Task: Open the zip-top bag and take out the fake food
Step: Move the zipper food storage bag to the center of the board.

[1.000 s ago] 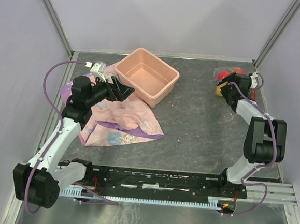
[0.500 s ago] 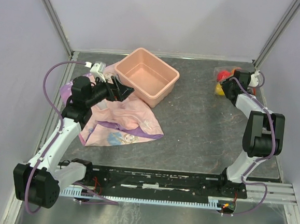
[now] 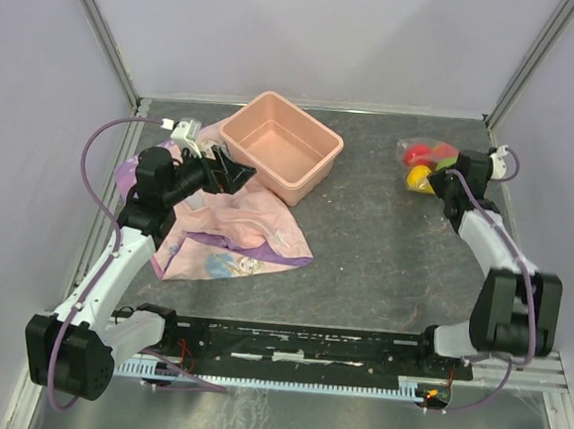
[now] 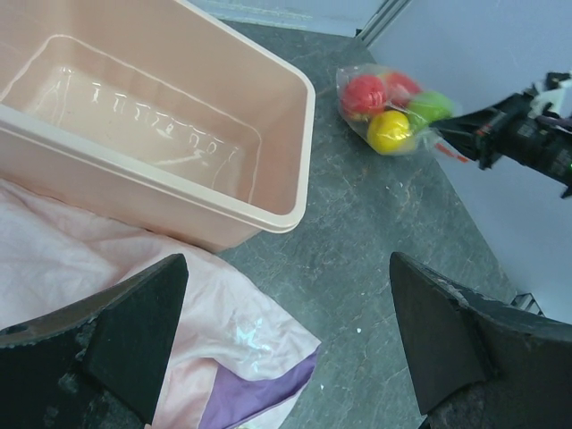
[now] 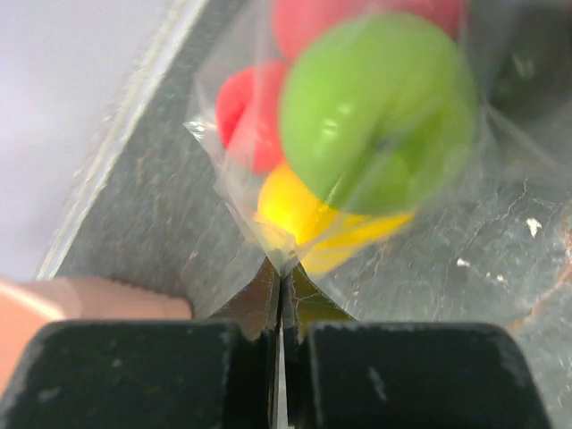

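Observation:
The zip-top bag (image 3: 422, 162) lies at the table's far right, holding the fake food: a green piece (image 5: 380, 107), a yellow piece (image 5: 304, 210) and red pieces (image 5: 250, 116). My right gripper (image 3: 450, 169) is shut on a fold of the bag's clear plastic (image 5: 281, 259) right beside the yellow piece. In the left wrist view the bag (image 4: 389, 112) shows a bit of orange-red strip (image 4: 451, 154) by the right gripper (image 4: 456, 134). My left gripper (image 3: 236, 174) hangs open and empty (image 4: 286, 264) over the cloth's edge, next to the tub.
A salmon-pink tub (image 3: 315, 173), empty, stands at the back middle with its rim (image 4: 304, 89) close to my left fingers. A pink-and-purple cloth (image 3: 231, 232) is spread on the left under the left arm. Frame posts and walls edge the table closely behind the bag.
The right gripper has shut on the bag's plastic while its arm swung out to the right. The bag has shifted a little toward the table's middle. The left arm has not moved.

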Controlling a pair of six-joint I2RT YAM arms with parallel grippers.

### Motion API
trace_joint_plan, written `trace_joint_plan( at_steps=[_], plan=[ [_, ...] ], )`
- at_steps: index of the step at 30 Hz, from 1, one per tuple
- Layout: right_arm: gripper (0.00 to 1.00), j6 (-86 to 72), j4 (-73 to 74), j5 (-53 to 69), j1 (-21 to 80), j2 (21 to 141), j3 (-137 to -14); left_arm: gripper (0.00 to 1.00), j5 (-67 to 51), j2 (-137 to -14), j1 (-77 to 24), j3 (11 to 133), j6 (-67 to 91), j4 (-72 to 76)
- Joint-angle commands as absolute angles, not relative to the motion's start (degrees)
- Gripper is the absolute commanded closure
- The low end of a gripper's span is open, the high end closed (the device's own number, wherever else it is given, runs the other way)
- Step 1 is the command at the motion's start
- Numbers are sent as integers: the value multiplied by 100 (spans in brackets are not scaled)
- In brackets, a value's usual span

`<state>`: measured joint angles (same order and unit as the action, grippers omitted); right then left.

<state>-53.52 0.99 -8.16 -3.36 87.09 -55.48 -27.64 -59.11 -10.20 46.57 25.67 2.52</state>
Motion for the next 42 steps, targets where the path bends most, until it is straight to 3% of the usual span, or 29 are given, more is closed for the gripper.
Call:
trace_joint_plan(
  at_steps=[1,11,17,21,25,31,33,37,42],
  plan=[
    [98,-4855,-150,-182,-57,7150,-4990,0,-2981,-5690,-980,4602,2331,745],
    [98,-3903,372,277,1216,4987,-3825,1,-3163,-5643,-982,4517,2330,959],
    [98,-3642,68,1397,1781,5514,-3685,1,-3260,-5675,-980,4473,2338,1058],
    [96,-3087,-128,1690,3026,6254,-4016,1,-3365,-5713,-984,4445,2345,1138],
    [72,-2403,93,1816,4351,7325,-4870,2,-3418,-5713,-983,4404,2348,1227],
    [17,-2062,-358,2293,5027,7252,-4951,2,-3475,-5704,-993,4336,2320,1347],
    [12,-1891,-271,2093,5026,6829,-4842,2,-3550,-5717,-993,4310,2341,1427],
    [11,-1576,-46,1430,5027,5916,-4531,2,-3819,-5817,-1015,4272,2515,1643],
    [9,-1658,-155,-427,5019,4796,-3744,5,-3849,-5942,-1255,4170,2893,1833]
  ],
)
